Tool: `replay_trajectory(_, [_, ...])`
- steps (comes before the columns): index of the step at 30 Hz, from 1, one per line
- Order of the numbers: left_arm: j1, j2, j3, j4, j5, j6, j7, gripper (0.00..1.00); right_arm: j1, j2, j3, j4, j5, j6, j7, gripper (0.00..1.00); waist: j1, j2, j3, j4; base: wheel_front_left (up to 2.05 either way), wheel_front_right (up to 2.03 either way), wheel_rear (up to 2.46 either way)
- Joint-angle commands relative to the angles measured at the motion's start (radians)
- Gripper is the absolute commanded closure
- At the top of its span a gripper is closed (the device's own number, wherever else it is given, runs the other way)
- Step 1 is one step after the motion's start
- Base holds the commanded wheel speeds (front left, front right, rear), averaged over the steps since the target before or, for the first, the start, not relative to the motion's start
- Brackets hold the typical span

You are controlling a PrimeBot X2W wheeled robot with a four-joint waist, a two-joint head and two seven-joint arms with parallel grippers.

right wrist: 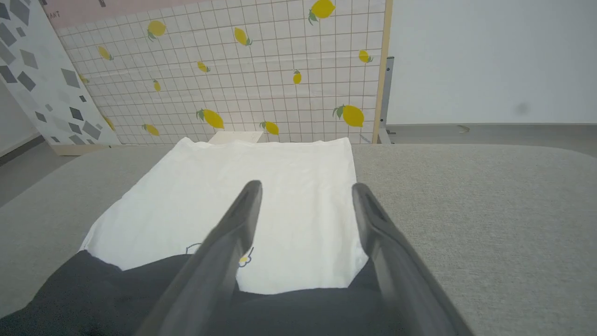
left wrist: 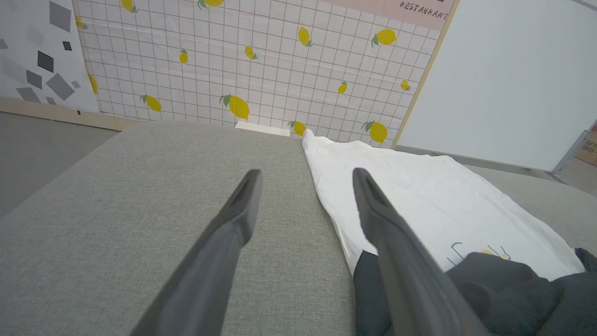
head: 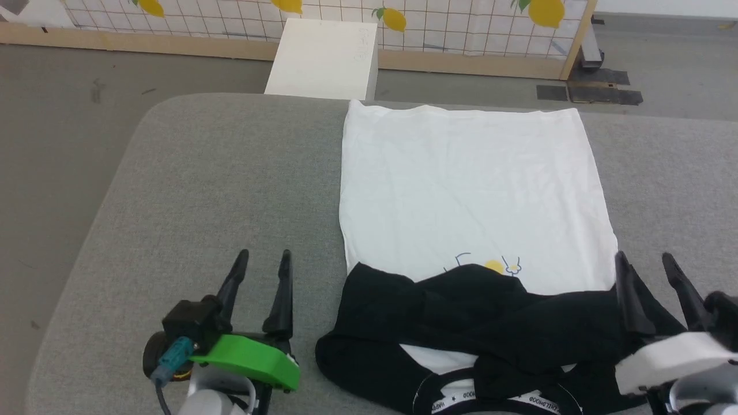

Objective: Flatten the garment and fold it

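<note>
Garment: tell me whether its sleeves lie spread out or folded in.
Folded in. The black sleeves lie bunched across the chest of the garment, partly covering the print; the white body beyond lies flat.

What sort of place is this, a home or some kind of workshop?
Probably a staged test room, not a real home: a shirt lies on a grey padded surface, and behind it stands a wood-framed lemon-print panel, like a prop wall, on bare grey floor.

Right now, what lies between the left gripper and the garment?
Nothing but a bare strip of the grey padded surface: in the head view the open left gripper stands just left of the garment, apart from it.
</note>
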Motion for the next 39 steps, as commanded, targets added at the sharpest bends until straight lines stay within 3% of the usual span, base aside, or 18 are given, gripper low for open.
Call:
replay_trajectory(1, [0.018, 0.003, -0.008, 0.005, 0.007, -0.008, 0.001, 0.0, 0.017, 0.004, -0.012, 0.01, -0.01, -0.002, -0.017, 0.0, 0.0001, 0.0, -0.002, -0.001, 0.0, 0.0, 0.0])
replay_trajectory(9, [-0.047, 0.001, -0.031, 0.038, -0.005, -0.006, 0.009, 0.0, 0.008, 0.005, -0.019, 0.04, 0.012, -0.002, -0.052, 0.0, 0.0001, 0.0, 0.031, -0.032, 0.0, 0.0, 0.0])
replay_trajectory(19, [-0.475, 0.075, -0.014, 0.193, -0.066, -0.032, 0.147, 0.0, -0.127, 0.006, 0.039, -0.008, 0.022, -0.002, -0.064, 0.0, 0.0001, 0.0, 0.254, -0.145, 0.0, 0.0, 0.0])
replay_trajectory(30, [-0.933, 0.311, -0.04, 0.346, -0.087, -0.041, 0.499, 0.0, -0.273, 0.006, 0.11, -0.03, -0.01, -0.002, -0.089, 0.0, 0.0001, 0.0, 0.538, -0.301, 0.0, 0.0, 0.0])
replay_trajectory(39, [-1.119, 0.394, -0.029, 0.365, -0.098, 0.005, 0.818, 0.0, -0.324, 0.006, 0.146, -0.114, -0.01, -0.002, -0.095, 0.0, 0.0001, 0.0, 0.657, -0.378, 0.0, 0.0, 0.0])
